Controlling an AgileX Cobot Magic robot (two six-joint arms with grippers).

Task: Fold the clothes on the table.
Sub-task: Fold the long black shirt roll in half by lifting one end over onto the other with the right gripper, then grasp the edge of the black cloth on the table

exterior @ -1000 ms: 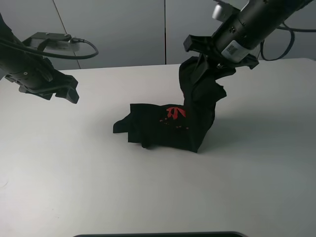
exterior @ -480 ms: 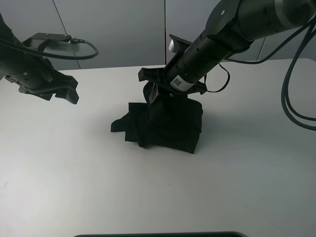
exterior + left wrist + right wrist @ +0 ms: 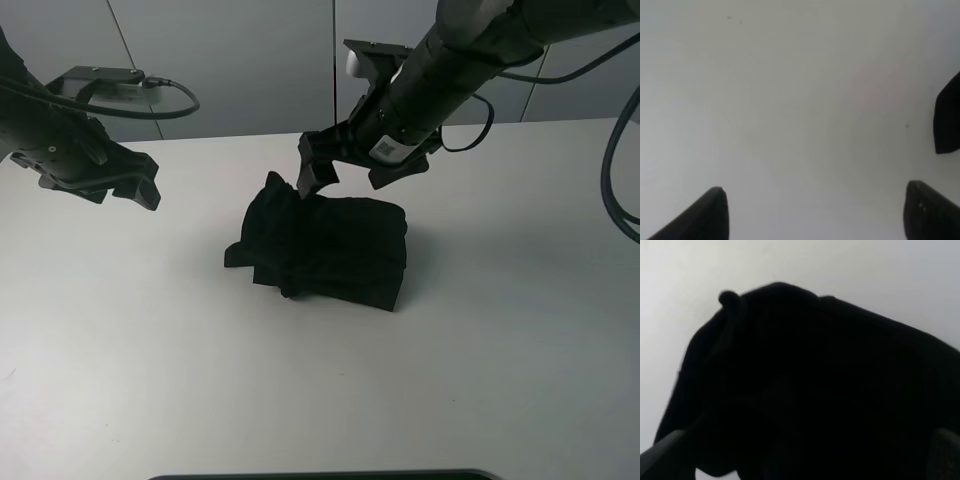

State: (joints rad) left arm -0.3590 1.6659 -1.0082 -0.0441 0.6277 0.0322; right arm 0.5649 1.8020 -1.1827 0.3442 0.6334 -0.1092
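Gripper fingertips (image 3: 660,454) are showing nearest in the right wrist view, well apart from each other, so the right gripper (image 3: 356,172) is standing wide open and pinching nothing. Just past them the black shirt (image 3: 330,250) is filling most of that view as a rumpled mound, with the white table (image 3: 200,380) showing beyond it. The left gripper (image 3: 132,186) is likewise holding its jaws spread and empty over bare tabletop, and a dark shape at the edge of its wrist view is too cut off to identify. From the high camera, a dark strip (image 3: 320,475) is running along the very front of the view, with a broad stretch of bare white top behind it. Further back the shirt is lying in a bunched, roughly folded heap around the middle of the table, its left end humping up higher than the rest. The right gripper is hovering just above that raised end, and whether a finger is touching the cloth cannot be told. The left gripper is hanging well apart to the shirt's left. Grey wall panels (image 3: 230,60) are standing behind everything.
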